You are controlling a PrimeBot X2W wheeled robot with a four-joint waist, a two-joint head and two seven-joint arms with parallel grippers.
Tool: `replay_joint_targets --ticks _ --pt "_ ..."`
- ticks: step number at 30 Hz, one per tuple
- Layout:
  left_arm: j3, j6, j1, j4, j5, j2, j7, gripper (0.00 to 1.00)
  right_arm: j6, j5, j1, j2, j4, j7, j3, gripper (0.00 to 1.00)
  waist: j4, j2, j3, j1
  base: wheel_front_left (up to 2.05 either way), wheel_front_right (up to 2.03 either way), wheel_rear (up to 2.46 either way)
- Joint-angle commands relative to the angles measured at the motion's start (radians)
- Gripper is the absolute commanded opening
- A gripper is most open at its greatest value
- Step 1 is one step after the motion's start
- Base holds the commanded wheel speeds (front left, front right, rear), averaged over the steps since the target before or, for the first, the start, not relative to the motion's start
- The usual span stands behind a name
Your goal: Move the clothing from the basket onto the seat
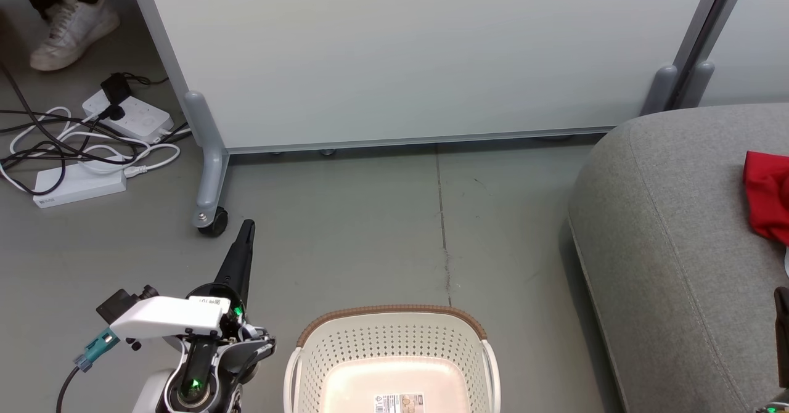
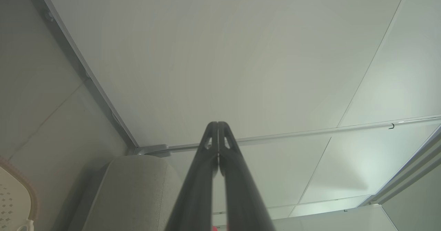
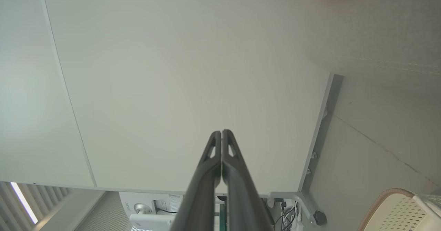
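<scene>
Left pincer (image 1: pixel 247 228), 8 o'clock: fingers pressed together, nothing held. Basket (image 1: pixel 391 310): on the floor (image 1: pixel 370 216), 6 o'clock. Seat (image 1: pixel 666 228): 3 o'clock. Red clothing (image 1: pixel 767 194) lies on it at the frame's right edge. Right pincer (image 3: pixel 221 134): pressed together, nothing held, facing the partition panel (image 3: pixel 172 69).

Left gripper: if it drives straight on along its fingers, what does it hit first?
Most likely the pale partition panel. In the left wrist view the shut left gripper points at its flat face, with nothing visible between. The gap is hard to judge.
</scene>
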Motion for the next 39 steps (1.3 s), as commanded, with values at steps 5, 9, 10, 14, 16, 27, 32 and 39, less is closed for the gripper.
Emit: replay_joint_targets --ticks 5,9,10,14,16,27,32,39 --pt "0.006 -0.005 -0.012 -0.002 0.006 0.004 0.003 0.00 0.003 0.008 0.006 -0.007 -0.002 -0.008 0.002 0.00 0.000 -0.0001 0.000 0.0000 0.00 0.00 0.00" --pt "0.006 -0.005 -0.012 -0.002 0.007 0.004 0.003 0.00 0.003 0.009 0.006 -0.008 -0.002 -0.007 0.003 0.00 0.000 -0.0001 0.000 0.0000 0.00 0.00 0.00" --pt "0.006 -0.005 -0.012 -0.002 0.007 0.004 0.003 0.00 0.003 0.009 0.006 -0.008 -0.002 -0.007 0.003 0.00 0.000 -0.0001 0.000 0.0000 0.00 0.00 0.00" --pt "0.006 -0.005 -0.012 -0.003 0.007 0.004 0.003 0.00 0.003 0.008 0.006 -0.009 -0.002 -0.008 0.003 0.00 0.000 -0.0001 0.000 0.0000 0.00 0.00 0.00" --pt "0.006 -0.005 -0.012 -0.003 0.007 0.003 0.003 0.00 0.003 0.009 0.006 -0.009 -0.002 -0.008 0.003 0.00 0.000 -0.0001 0.000 0.0000 0.00 0.00 0.00" --pt "0.007 -0.004 -0.012 -0.003 0.008 0.003 0.004 0.00 0.003 0.009 0.005 -0.010 -0.003 -0.009 0.005 0.00 0.000 -0.0001 0.000 0.0000 0.00 0.00 0.00" --pt "0.007 -0.004 -0.012 -0.003 0.008 0.003 0.004 0.00 0.003 0.010 0.005 -0.011 -0.003 -0.009 0.005 0.00 0.000 -0.0001 0.000 0.0000 0.00 0.00 0.00" --pt "0.007 -0.004 -0.012 -0.003 0.009 0.003 0.005 0.00 0.003 0.010 0.005 -0.011 -0.003 -0.010 0.006 0.00 0.000 -0.0001 0.000 0.0000 0.00 0.00 0.00"
